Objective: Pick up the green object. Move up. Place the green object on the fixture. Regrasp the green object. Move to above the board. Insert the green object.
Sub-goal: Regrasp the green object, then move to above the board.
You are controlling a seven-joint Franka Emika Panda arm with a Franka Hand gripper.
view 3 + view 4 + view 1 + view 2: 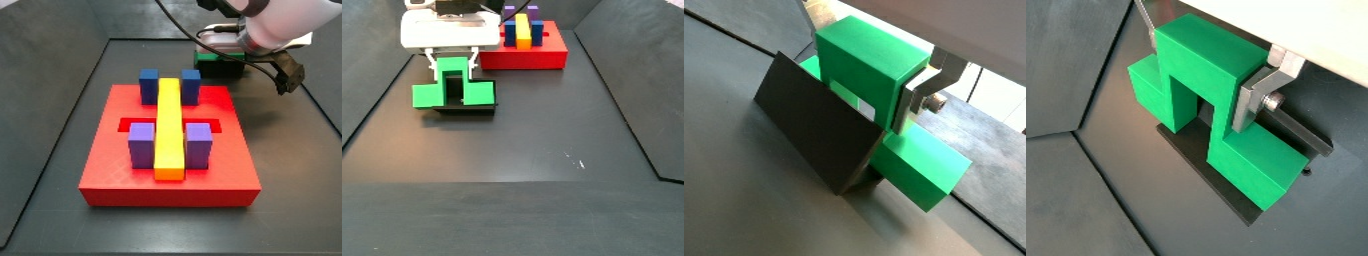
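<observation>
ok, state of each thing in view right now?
green object: resting on the fixture, stem up between the tool's fingers
fixture: on the floor, carrying the green object
tool: down over the green object, shut on its stem
board: slot empty

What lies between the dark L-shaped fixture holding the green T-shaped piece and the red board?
Only bare dark floor, seen in a side view: the fixture with the green T-shaped piece under the gripper stands apart from the red board.

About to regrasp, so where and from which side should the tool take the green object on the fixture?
Judging from both wrist views, grip the green object's raised stem from above. It sticks up free while the wide bar rests on the fixture. The tool already straddles it.
</observation>
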